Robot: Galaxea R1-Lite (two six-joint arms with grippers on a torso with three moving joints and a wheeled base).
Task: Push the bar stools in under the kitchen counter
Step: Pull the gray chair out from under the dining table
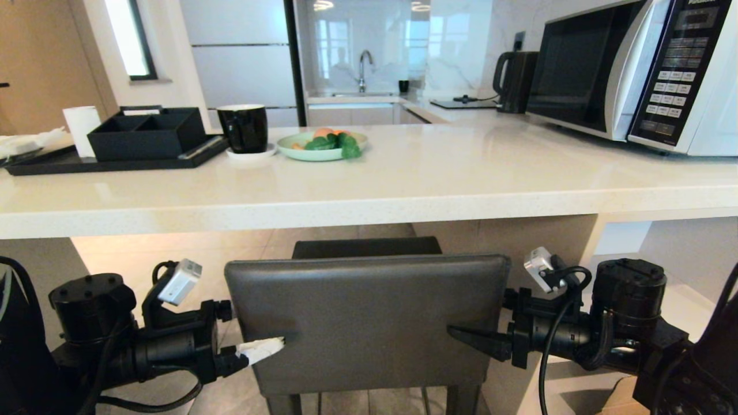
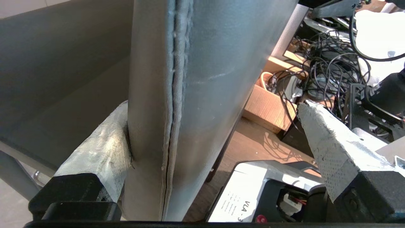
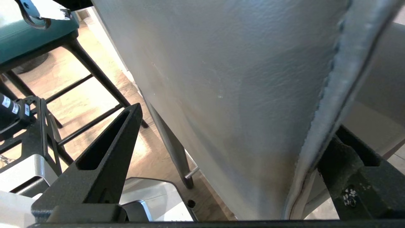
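Grey stool [image 1: 369, 323] sits in front of me, its square back between my grippers, seat partly under the kitchen counter [image 1: 346, 190]. My left gripper [image 2: 208, 133] stands wide open astride the back's left edge, one white-wrapped finger [image 2: 101, 148] touching the front face. My right gripper [image 3: 227, 152] is spread equally wide around the right edge. On the counter, a black tray [image 1: 115, 161] carries a divided box [image 1: 147, 135]; a green plate [image 1: 320, 151] holds vegetables [image 1: 331, 143]. The teal stool [image 3: 28, 41] shows in the right wrist view.
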